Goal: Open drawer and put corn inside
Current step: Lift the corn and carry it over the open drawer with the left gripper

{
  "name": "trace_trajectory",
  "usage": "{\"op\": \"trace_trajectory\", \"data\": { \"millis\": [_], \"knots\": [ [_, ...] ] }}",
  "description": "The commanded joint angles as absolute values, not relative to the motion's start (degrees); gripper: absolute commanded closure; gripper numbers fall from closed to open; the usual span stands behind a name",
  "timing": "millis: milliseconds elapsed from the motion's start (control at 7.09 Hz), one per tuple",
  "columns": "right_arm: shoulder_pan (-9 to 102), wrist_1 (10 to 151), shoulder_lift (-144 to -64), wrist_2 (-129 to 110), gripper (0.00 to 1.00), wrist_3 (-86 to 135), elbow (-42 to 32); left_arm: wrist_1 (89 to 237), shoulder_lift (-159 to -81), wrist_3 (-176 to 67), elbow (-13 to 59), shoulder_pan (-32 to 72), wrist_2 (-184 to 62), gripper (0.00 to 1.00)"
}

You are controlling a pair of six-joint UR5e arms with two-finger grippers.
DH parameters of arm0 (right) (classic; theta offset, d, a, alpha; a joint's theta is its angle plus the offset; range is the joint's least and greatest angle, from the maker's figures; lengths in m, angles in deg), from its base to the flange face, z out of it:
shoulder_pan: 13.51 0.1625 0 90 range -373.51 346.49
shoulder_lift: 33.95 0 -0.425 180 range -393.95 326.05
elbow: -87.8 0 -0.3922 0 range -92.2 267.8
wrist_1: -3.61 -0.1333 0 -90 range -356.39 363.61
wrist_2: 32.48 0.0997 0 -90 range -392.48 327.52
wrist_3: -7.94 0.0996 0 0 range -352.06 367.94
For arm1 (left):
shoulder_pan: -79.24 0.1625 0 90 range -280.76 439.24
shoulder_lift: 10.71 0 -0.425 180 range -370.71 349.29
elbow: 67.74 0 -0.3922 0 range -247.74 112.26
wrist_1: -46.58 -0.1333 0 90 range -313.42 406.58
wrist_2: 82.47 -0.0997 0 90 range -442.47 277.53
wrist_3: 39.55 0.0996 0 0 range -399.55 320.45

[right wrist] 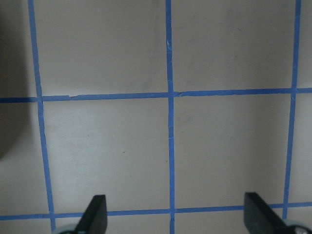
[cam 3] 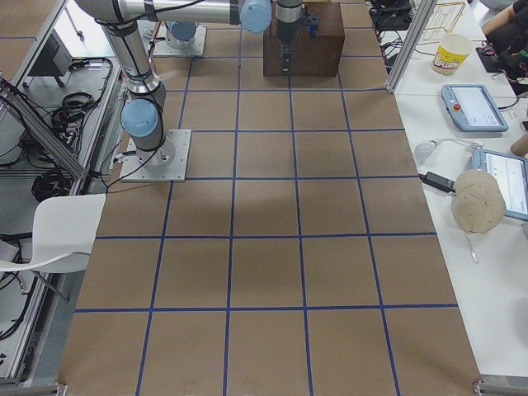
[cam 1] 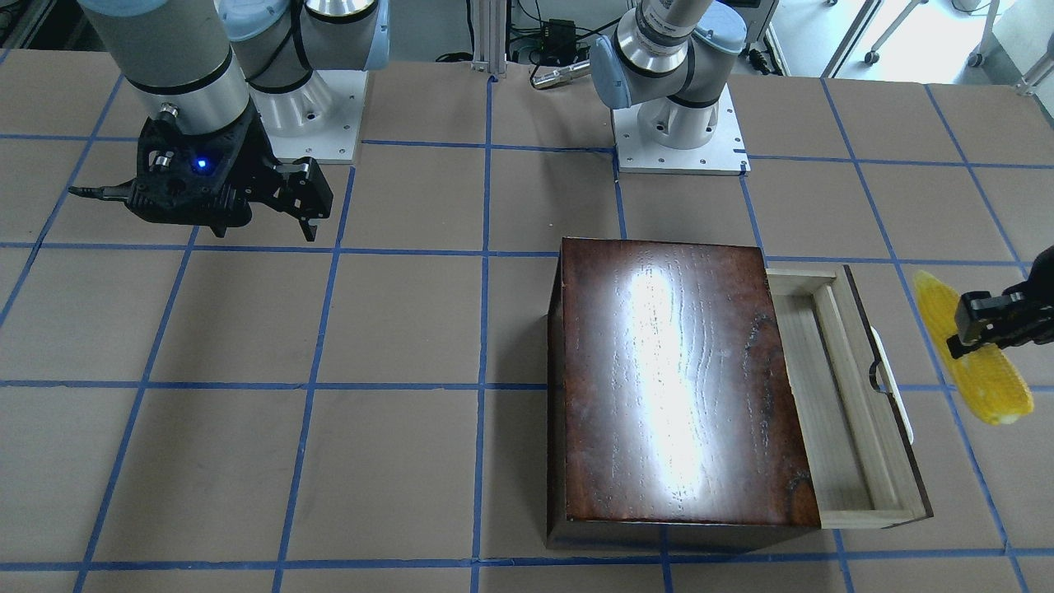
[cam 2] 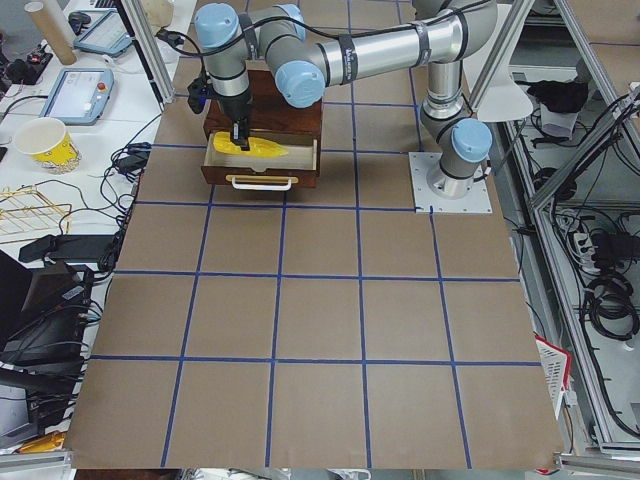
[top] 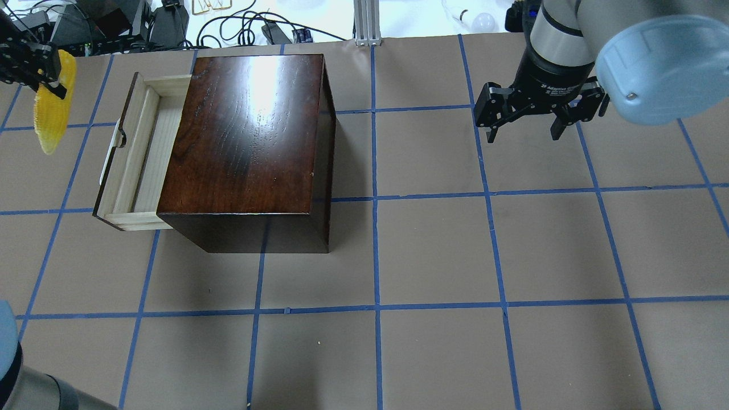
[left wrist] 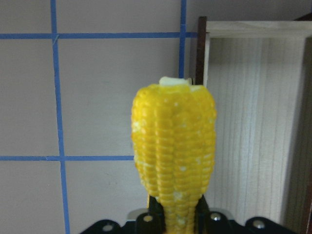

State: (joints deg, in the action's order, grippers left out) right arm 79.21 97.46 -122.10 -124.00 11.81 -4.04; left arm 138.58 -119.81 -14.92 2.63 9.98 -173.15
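**Corn gripped in the air at the open drawer's handle side**

The corn (cam 1: pixel 992 385) is clamped near its middle in the left gripper (cam 1: pixel 965 325), lifted off the table and not in the drawer (cam 1: pixel 848 387). Seen from the left wrist, its blunt end overlaps the dark front panel. The drawer stands pulled part-way out of the glossy dark-brown box (cam 1: pixel 675 379), pale wood floor bare, white loop handle (cam 1: pixel 896 395) facing the corn. The left arm stretches from its base out past the box, wrist pointing down. The right gripper (top: pixel 523 135) hangs over the table (top: pixel 433 250) with its fingers spread wide and holding nothing, well apart from the box. The table is brown with a blue tape grid; side benches carry cables, tablets and a paper cup (cam 2: pixel 45 143).
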Motion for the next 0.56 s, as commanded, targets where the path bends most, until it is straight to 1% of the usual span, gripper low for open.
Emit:
{"op": "trace_trajectory", "data": {
  "millis": [0, 423],
  "knots": [
    [79.21, 97.47, -122.10, -124.06, 0.00, 11.81, -4.05, 138.86, -121.36, -11.09, 3.36, 7.70, -173.08, 1.00],
    [79.21, 97.47, -122.10, -124.06, 0.00, 11.81, -4.05, 135.89, -121.54, -11.78, 9.50, 7.34, -172.38, 1.00]
  ]
}}
